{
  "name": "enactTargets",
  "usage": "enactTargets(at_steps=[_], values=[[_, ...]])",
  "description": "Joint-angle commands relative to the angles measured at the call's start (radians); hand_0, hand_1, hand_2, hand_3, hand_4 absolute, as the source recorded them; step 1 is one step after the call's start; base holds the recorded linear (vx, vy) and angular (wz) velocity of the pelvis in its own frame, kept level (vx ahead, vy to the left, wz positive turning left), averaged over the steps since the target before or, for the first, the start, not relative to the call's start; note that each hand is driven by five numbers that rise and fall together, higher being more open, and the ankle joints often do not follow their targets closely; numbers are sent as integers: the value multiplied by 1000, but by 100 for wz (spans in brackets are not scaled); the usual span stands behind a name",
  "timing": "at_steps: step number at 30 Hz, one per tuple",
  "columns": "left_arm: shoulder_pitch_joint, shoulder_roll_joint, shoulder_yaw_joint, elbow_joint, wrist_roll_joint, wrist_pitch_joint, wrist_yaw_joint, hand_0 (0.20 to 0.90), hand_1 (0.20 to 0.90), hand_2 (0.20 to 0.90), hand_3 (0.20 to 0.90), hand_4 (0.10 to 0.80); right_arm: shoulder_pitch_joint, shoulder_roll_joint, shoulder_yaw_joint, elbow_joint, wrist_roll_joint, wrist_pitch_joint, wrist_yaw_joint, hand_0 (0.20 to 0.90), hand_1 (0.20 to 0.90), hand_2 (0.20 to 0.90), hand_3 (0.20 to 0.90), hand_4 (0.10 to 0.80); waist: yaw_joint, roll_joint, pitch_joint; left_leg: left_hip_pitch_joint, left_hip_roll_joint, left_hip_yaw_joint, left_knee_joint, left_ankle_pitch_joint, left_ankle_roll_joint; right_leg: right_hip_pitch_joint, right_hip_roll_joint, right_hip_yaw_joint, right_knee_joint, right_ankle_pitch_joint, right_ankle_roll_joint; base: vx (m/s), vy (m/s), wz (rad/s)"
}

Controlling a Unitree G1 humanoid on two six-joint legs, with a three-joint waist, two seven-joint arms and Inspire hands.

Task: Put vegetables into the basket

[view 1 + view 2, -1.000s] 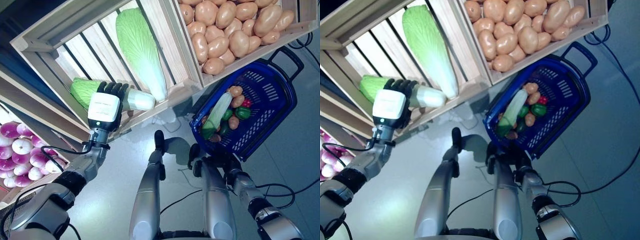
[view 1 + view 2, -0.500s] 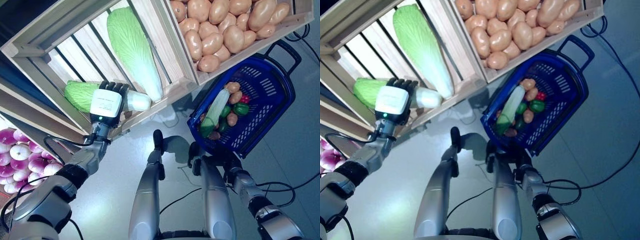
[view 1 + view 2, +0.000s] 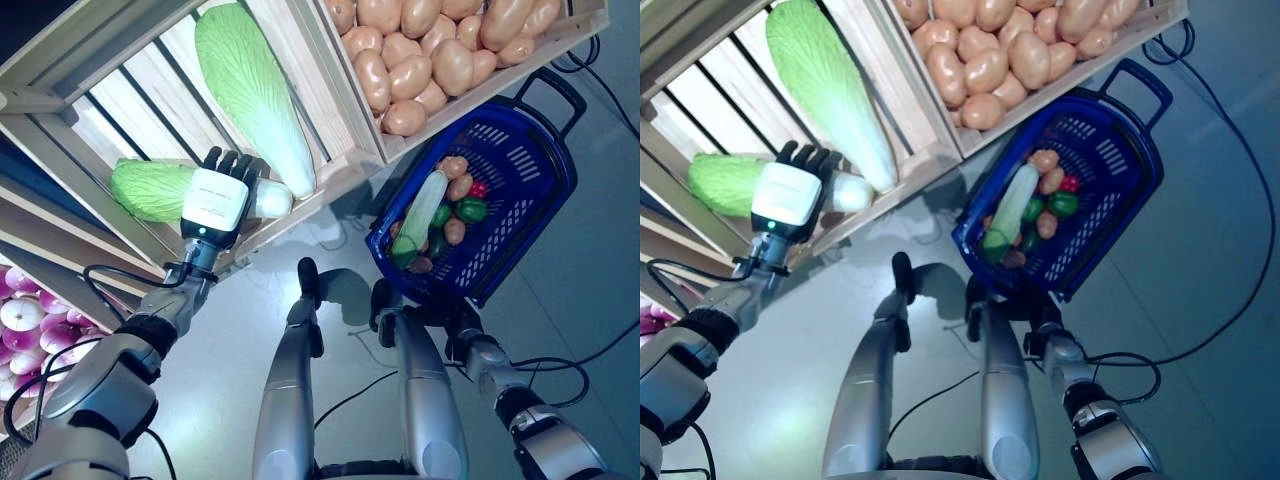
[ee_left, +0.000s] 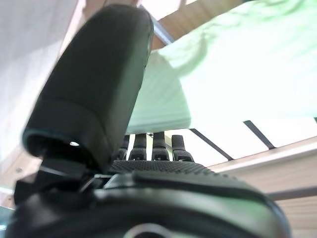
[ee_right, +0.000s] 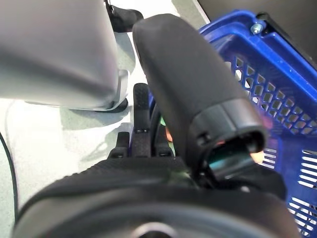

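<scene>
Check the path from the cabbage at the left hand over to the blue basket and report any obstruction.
The left hand is at the cabbage in the slatted crate. The crate's front rim lies between it and the blue basket; beyond that, only open floor shows.

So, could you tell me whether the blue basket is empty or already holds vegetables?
Partly filled: the blue basket holds a long pale green vegetable, green peppers and potatoes, with bare mesh left.
</scene>
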Motion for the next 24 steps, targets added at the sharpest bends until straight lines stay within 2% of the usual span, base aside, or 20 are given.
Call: enactTargets(at_steps=[1,11,12,13,14,15,24], values=[[-112,-24,52,21,9,6,96,900,900,900,900,800,27,-37,24,-5,12,-17,2,900,900,900,900,800,6,1,-2,-42,11,17,204,-189,-49,22,37,31,-188,159,35,0,0,0],[-126,-76,82,120,-75,14,142,900,900,900,900,800,13,-24,45,-26,24,-19,-10,900,900,900,900,800,1,-35,-2,-53,12,11,188,-180,-52,18,49,29,-215,171,36,0,0,0],[-125,-85,88,139,-90,9,151,568,568,568,568,579,12,-23,47,-22,25,-22,-6,900,900,900,900,800,2,-40,-2,-53,9,8,185,-179,-52,19,52,27,-218,171,35,0,0,0],[-125,-86,88,141,-92,9,151,568,568,568,568,579,12,-22,47,-21,26,-24,-6,900,900,900,900,800,2,-41,-2,-52,9,7,184,-179,-53,20,52,27,-218,171,35,-13,-30,-1],[-124,-98,90,150,-94,18,148,349,349,349,349,433,10,-15,49,-22,25,-27,-9,900,900,900,900,800,2,-44,-2,-57,9,4,184,-176,-54,16,52,25,-217,173,35,0,0,0],[-124,-99,92,151,-94,18,147,300,300,300,300,400,10,-15,48,-22,25,-26,-10,900,900,900,900,800,2,-45,-2,-57,9,4,184,-175,-54,16,53,25,-217,173,35,0,0,0],[-104,-114,101,171,-132,13,139,300,300,300,300,400,-1,-7,60,-35,26,-21,-26,900,900,900,900,800,8,-50,-2,-51,6,-5,175,-171,-57,28,56,21,-225,169,33,0,0,0]])
